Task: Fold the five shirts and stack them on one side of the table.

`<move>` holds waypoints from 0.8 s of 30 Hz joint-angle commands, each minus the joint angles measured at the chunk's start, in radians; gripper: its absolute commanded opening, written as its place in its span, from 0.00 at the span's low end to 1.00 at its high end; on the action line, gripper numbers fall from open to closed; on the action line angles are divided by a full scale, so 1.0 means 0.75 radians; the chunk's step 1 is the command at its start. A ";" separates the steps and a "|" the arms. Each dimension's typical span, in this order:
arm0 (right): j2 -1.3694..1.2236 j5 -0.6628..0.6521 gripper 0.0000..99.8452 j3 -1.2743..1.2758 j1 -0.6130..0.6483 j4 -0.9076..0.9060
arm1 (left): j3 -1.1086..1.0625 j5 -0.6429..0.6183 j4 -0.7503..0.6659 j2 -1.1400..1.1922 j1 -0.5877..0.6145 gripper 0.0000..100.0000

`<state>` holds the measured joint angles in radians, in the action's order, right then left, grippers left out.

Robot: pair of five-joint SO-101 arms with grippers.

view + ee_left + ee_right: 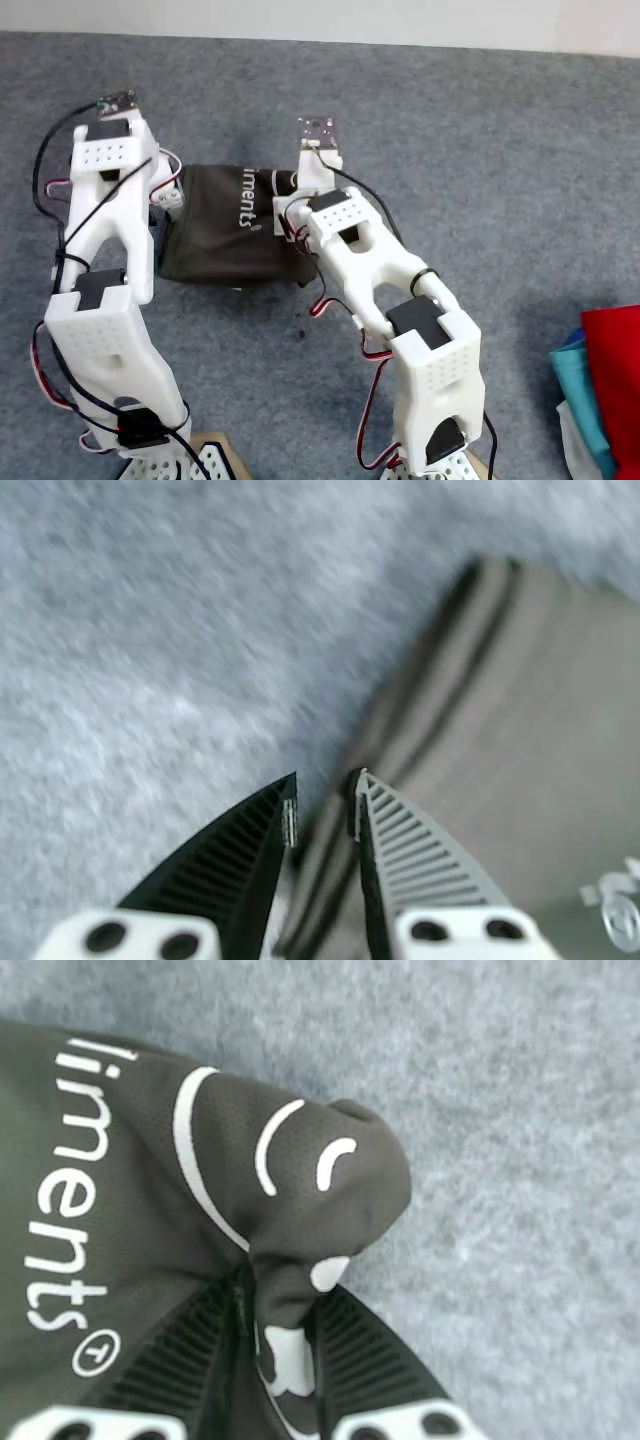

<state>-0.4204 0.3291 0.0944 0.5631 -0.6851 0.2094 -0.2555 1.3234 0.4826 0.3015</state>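
A dark shirt [225, 230] with white lettering lies folded on the grey table [480, 150] between the two arms. My right gripper [280, 1310] is shut on a bunched corner of the dark shirt [120, 1190] at its right edge; in the high view the right gripper [290, 225] sits over that edge. My left gripper [323, 798] hovers just above the layered left edge of the shirt [520, 730], its fingers slightly apart with nothing between them. From above, the left gripper [168, 210] is mostly hidden under its arm.
A pile of other shirts sits at the table's right front edge: a red shirt [615, 370] on top, a teal one [585, 390] and a white one [575, 440] beneath. Grey carpet stretches between the arms and that pile.
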 commanded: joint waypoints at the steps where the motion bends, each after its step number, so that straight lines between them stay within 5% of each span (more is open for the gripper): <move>1: 0.026 0.002 0.01 -0.126 0.005 -0.146 | -0.007 -0.090 -0.072 -0.021 0.034 0.11; 24: 0.887 -0.102 0.01 -0.179 -0.684 -0.564 | -0.075 -0.121 -0.252 -0.009 0.026 0.11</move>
<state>0.0982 0.2662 0.0100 0.1320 -1.0564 0.1465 -0.3368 1.1469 0.4826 0.3153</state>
